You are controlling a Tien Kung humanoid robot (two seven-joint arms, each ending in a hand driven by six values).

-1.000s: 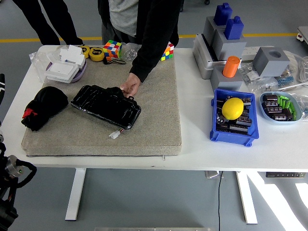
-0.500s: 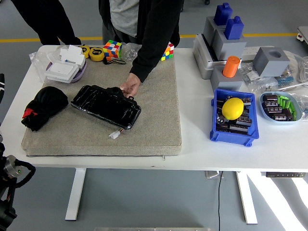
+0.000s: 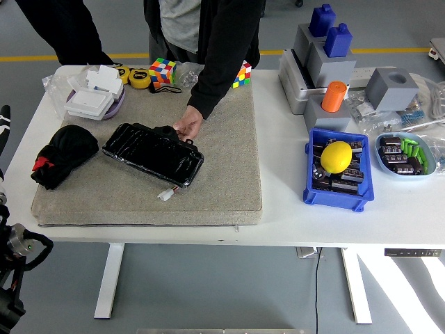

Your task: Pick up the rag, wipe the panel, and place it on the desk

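The rag (image 3: 64, 154) is a black crumpled bundle with a red tag, lying at the left end of the grey mat (image 3: 222, 181). The panel (image 3: 153, 154) is a glossy black slab lying at an angle in the middle of the mat, with a small white plug at its near corner. A person at the far side rests a hand (image 3: 188, 126) on the panel's far edge. My left arm (image 3: 19, 250) shows only along the left edge, left of and off the table, well away from the rag. My right arm is out of view.
A white box on a purple tray (image 3: 94, 101), tape rolls and puzzle cubes (image 3: 163, 70) lie along the far edge. On the right stand grey and blue blocks (image 3: 327, 42), a blue bin (image 3: 338, 182) with a yellow ball, and a bowl of parts (image 3: 405, 154).
My left arm at the left edge has shifted slightly. The person's hand, the panel and the rag have not moved.
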